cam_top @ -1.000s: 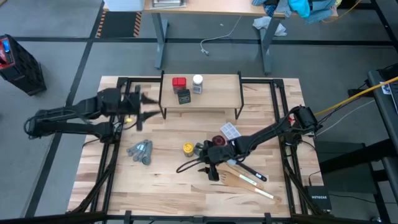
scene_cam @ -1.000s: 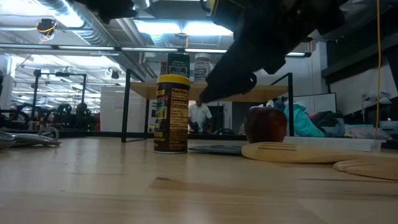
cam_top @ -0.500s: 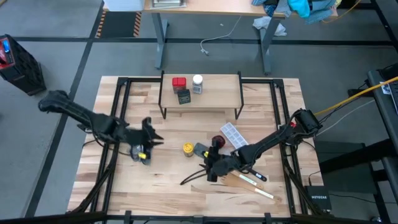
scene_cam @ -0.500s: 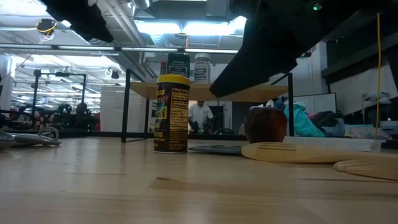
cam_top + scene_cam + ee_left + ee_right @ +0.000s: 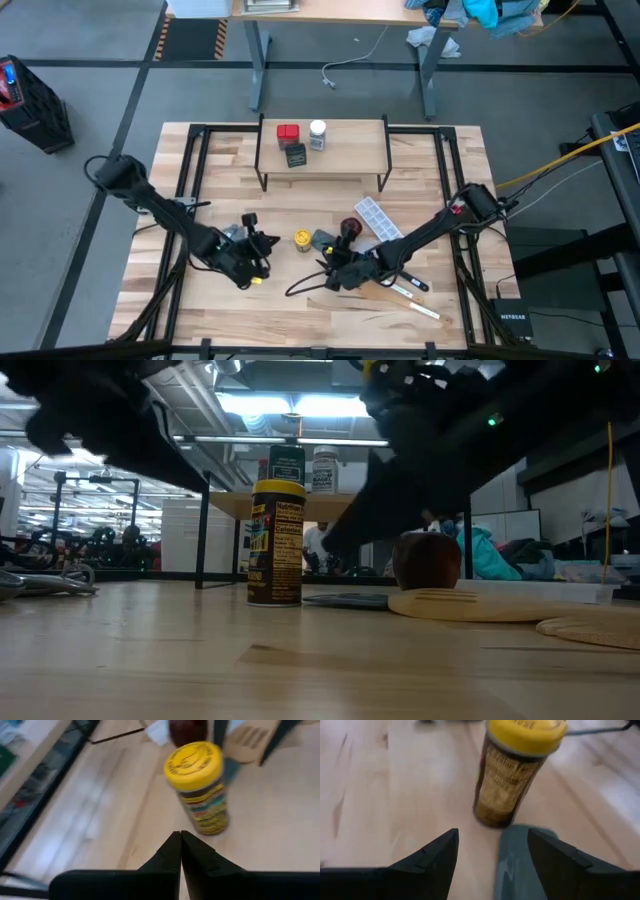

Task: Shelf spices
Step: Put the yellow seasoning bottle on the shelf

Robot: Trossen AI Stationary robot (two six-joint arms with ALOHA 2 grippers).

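Drive your right gripper [image 5: 492,855], jaws spread, squarely around the yellow-lidded amber spice jar [image 5: 512,767] standing upright ahead; your left gripper [image 5: 180,851] is clenched empty nearby.

- The table [image 5: 300,290] is evenly lit from above, with soft shadows.
- The low view has glare from ceiling lamps [image 5: 300,402]; the arms are dark silhouettes.
- Both wrist views are blurred, probably from motion.

Left gripper [image 5: 180,842] closed; right gripper [image 5: 492,847] spread.
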